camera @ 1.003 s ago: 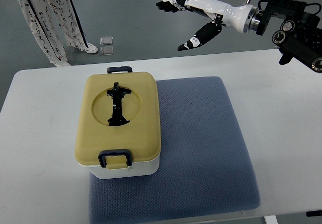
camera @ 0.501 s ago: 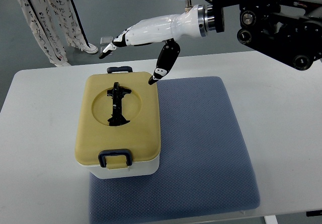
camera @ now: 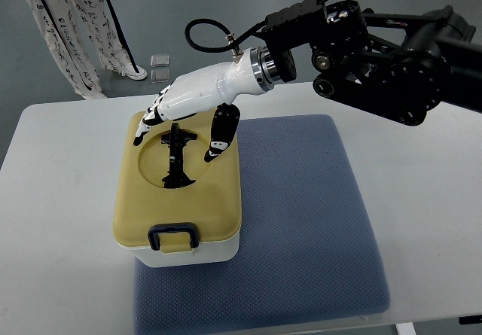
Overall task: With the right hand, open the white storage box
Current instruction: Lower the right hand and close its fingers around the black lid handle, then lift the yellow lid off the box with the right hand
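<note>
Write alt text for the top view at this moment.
The robot's right hand hovers with spread fingers over the black handle on the yellow lid of a closed white storage box, which sits on a blue mat on a white table.

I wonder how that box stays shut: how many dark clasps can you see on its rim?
1: a dark clasp at the near end of the yellow lid. The right hand covers the far end, so another may be hidden there.

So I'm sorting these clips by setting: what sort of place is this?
Probably a robot lab or test room: a plain white table on a bare grey floor, a storage box on a blue mat, and a person standing by.
</note>
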`<state>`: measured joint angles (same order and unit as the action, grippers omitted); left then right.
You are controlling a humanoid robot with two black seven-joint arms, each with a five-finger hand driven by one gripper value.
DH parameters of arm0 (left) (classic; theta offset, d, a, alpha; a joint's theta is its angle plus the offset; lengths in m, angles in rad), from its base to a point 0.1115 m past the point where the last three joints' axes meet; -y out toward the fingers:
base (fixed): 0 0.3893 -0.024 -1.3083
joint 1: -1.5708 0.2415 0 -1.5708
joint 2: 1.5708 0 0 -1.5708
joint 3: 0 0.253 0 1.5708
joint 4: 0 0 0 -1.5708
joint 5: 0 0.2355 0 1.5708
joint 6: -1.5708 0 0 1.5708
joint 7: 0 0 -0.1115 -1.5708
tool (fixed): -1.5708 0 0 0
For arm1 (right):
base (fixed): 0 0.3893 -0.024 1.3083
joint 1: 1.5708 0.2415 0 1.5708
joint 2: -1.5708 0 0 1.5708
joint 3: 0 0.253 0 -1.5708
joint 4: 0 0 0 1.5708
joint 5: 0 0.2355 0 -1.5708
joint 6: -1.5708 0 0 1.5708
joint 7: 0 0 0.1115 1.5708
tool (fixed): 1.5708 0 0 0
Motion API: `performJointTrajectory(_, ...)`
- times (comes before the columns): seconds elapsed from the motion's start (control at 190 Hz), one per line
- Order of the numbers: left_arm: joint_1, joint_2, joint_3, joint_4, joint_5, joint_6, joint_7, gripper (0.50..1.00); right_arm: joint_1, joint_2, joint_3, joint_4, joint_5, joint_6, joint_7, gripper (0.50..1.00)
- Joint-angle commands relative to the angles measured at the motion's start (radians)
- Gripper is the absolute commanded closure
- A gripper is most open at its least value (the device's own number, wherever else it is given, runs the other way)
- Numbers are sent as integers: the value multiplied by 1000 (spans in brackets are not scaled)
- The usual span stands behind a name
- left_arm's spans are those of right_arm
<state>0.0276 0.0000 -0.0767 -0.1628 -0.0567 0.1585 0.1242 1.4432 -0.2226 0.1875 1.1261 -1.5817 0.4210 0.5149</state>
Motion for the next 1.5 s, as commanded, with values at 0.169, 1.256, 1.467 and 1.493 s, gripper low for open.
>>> performJointTrajectory(0.169,0,0,0,0,0,1,0,500,-10,16,1,1,-4,-4,-3,703)
performJointTrajectory(1.256,0,0,0,0,0,0,0,500,-32,48,15,-2,-6,-7,7,1000)
performJointTrajectory(1.467,0,0,0,0,0,-1,0,500,-14,49,26,-5,12,-7,11,1000)
performJointTrajectory(1.493,0,0,0,0,0,1,0,500,-12,49,29,-5,14,-7,11,1000)
